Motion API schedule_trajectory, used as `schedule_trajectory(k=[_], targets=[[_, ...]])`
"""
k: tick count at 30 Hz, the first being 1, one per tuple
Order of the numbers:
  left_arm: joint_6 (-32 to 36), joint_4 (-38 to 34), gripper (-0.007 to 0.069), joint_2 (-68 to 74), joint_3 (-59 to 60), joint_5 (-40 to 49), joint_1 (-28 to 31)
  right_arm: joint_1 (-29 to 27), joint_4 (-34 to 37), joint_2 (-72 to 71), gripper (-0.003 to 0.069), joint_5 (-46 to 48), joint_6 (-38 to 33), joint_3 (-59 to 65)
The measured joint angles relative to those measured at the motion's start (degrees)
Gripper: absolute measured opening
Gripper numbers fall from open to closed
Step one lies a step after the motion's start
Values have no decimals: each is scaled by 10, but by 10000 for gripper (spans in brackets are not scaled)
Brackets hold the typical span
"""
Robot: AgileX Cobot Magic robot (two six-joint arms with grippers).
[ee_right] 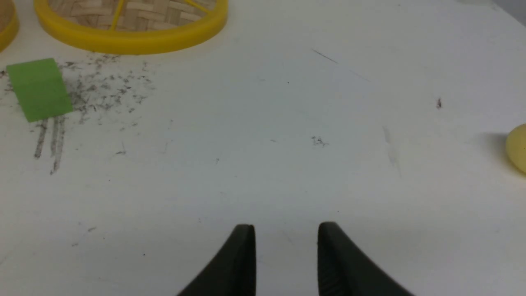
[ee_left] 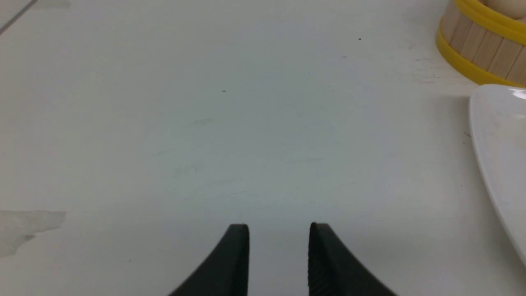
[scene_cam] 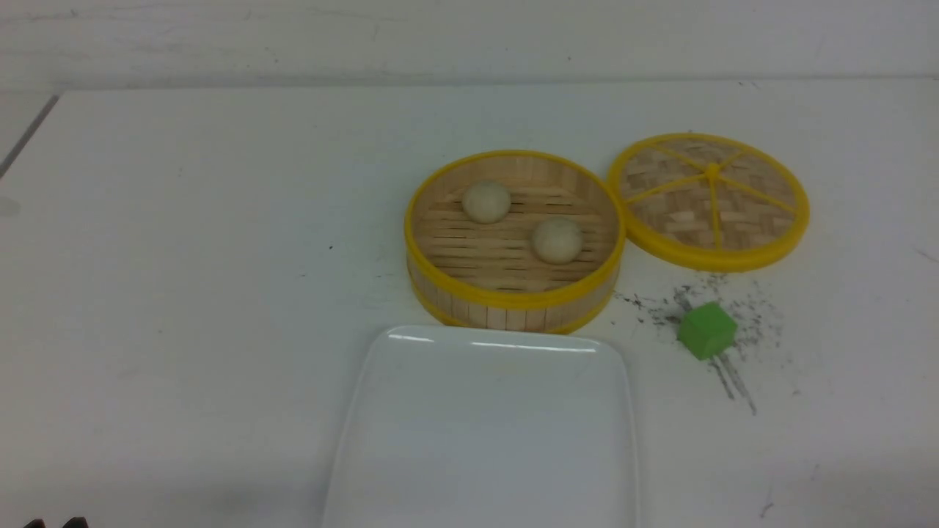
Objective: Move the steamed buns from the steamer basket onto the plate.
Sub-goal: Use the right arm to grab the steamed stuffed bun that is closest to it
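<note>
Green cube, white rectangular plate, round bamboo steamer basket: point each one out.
Green cube point(scene_cam: 706, 330), front view, centre.
White rectangular plate point(scene_cam: 484, 440), front view, bare floor.
Round bamboo steamer basket point(scene_cam: 513, 299), front view, near yellow rim.

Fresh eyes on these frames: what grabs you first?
A round bamboo steamer basket with yellow rims sits mid-table, uncovered, with two smooth off-white steamed buns on its slatted floor. Directly nearer the robot lies a glossy white rectangular plate, nothing on its visible part. To the basket's right: a flat woven yellow-rimmed disc and a small green cube.
</note>
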Motion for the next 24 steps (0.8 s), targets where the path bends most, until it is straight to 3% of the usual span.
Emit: schedule_trajectory(k=[14, 24], targets=[[0, 0, 241, 0, 0, 0, 0, 0, 3, 0, 240, -6, -2, 0], [0, 0, 241, 0, 0, 0, 0, 0, 91, 0, 240, -41, 16, -93]])
